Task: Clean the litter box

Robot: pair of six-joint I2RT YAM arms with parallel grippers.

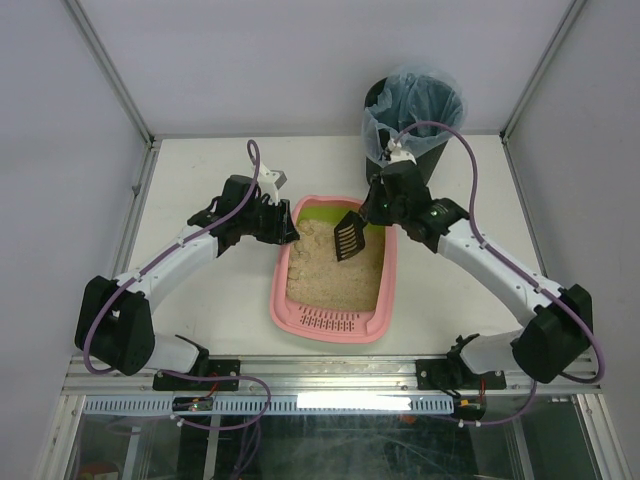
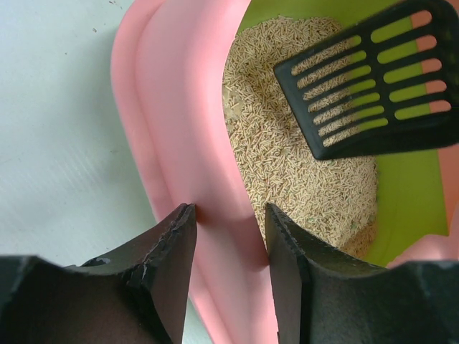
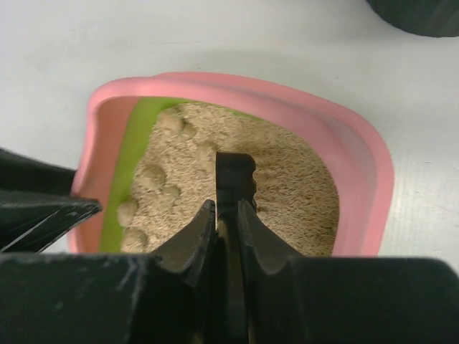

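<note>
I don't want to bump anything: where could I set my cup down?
Bare table: far-left, behind the left arm, and near-right, between litter box and right arm. Crowded: the box's far end, with left claw, right claw, scoop and bin.

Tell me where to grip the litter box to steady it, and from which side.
Grip the litter box by its left long rim, coming from the left and above, one finger outside the wall, one inside. That rim is a thin lip a gripper can straddle, as the left gripper does. That spot looks clear of the scoop over the far end.
</note>
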